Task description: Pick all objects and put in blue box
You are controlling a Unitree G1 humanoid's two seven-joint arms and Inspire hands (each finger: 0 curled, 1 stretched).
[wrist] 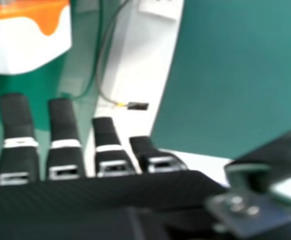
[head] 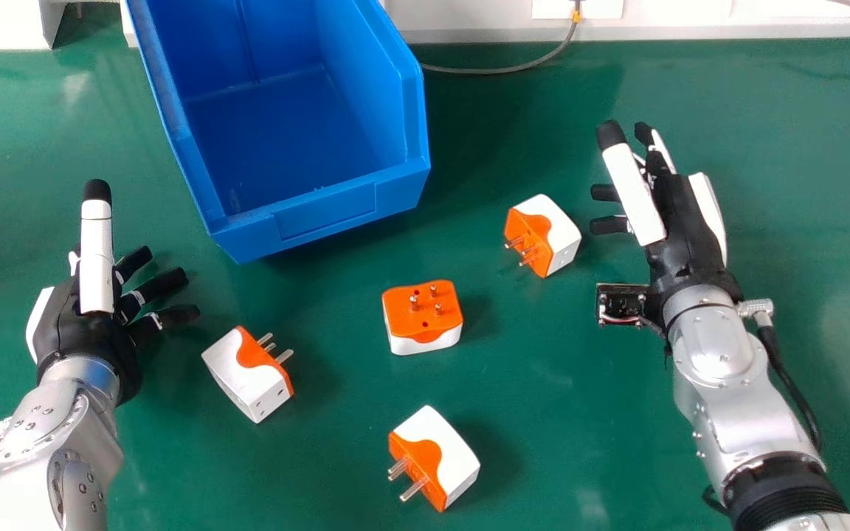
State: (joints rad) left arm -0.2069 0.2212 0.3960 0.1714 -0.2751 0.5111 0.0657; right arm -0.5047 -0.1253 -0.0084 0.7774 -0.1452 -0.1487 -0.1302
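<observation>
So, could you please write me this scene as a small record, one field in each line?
box: blue, open at top, no plug seen inside
plugs: four, white and orange, all on the green table
far plug: between box and right hand
middle plug: pins up
left plug: nearest the left hand
near plug: closest to the robot
left hand: open, holds nothing
right hand: open, holds nothing
task state: no plug boxed

Table (head: pixel 558 442): was brightly lit, bore pale glare
Blue box (head: pixel 329 210): cast soft shadow rightward
Adapters (head: pixel 425 318): shadows also fell rightward
</observation>
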